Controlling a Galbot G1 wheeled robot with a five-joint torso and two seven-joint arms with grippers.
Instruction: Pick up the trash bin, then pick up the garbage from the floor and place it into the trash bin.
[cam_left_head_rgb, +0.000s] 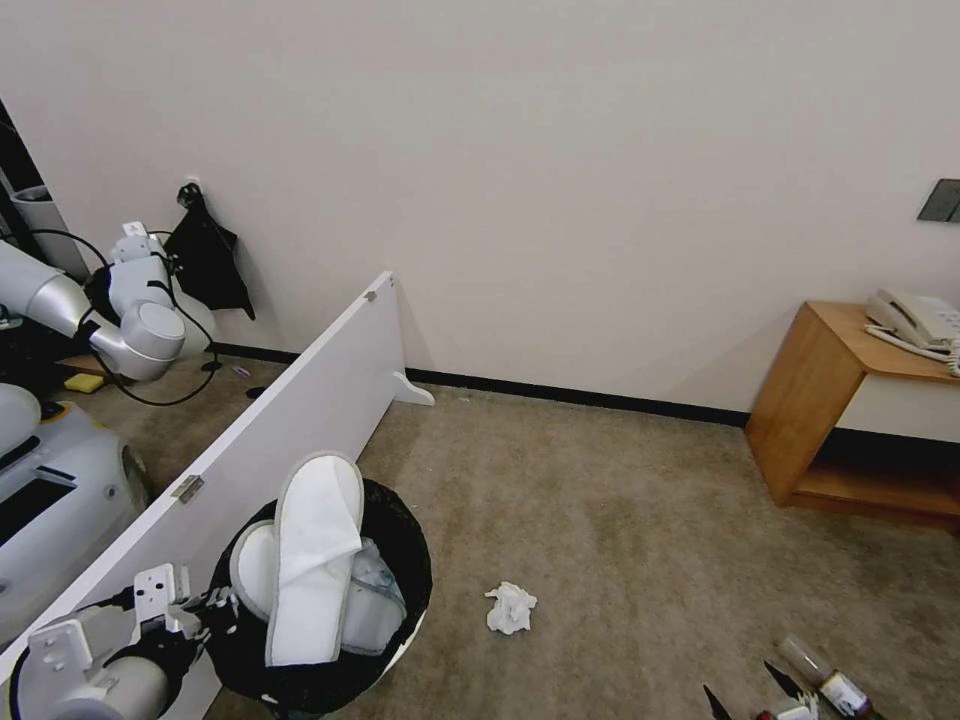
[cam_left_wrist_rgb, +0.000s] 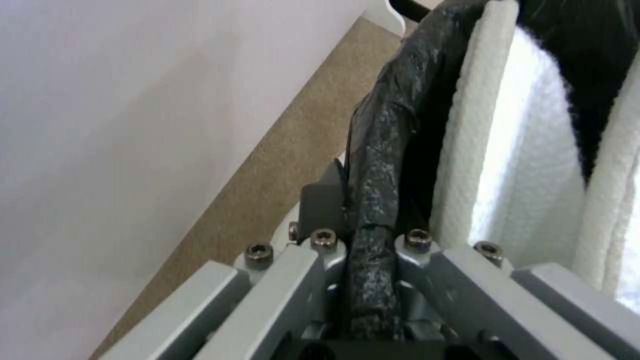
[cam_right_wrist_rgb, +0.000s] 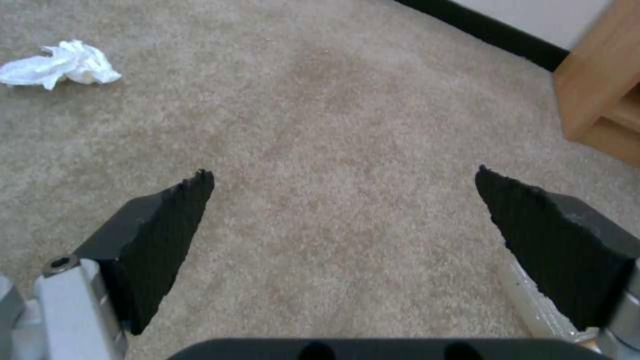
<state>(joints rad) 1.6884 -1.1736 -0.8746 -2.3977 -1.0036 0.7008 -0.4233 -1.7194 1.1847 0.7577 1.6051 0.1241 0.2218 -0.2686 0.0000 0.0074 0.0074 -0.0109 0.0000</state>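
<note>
The trash bin (cam_left_head_rgb: 395, 560), lined with a black bag, is at the lower left of the head view. Two white slippers (cam_left_head_rgb: 315, 560) stand upright inside it. My left gripper (cam_left_head_rgb: 200, 605) is shut on the bin's bag-covered rim (cam_left_wrist_rgb: 380, 165), with the slippers (cam_left_wrist_rgb: 513, 150) just inside it. A crumpled white tissue (cam_left_head_rgb: 511, 607) lies on the carpet to the right of the bin. My right gripper (cam_left_head_rgb: 748, 695) hangs open low over the carpet at the bottom right, beside a clear bottle (cam_left_head_rgb: 825, 682). In the right wrist view that gripper (cam_right_wrist_rgb: 343, 175) is wide open, the tissue (cam_right_wrist_rgb: 63, 65) far off.
A long white board (cam_left_head_rgb: 300, 400) stands on edge along the bin's left side. A wooden nightstand (cam_left_head_rgb: 810, 400) with a phone (cam_left_head_rgb: 915, 320) is at the right wall. A black cloth (cam_left_head_rgb: 205, 260) hangs at the far left. Open carpet (cam_left_head_rgb: 620, 520) lies between.
</note>
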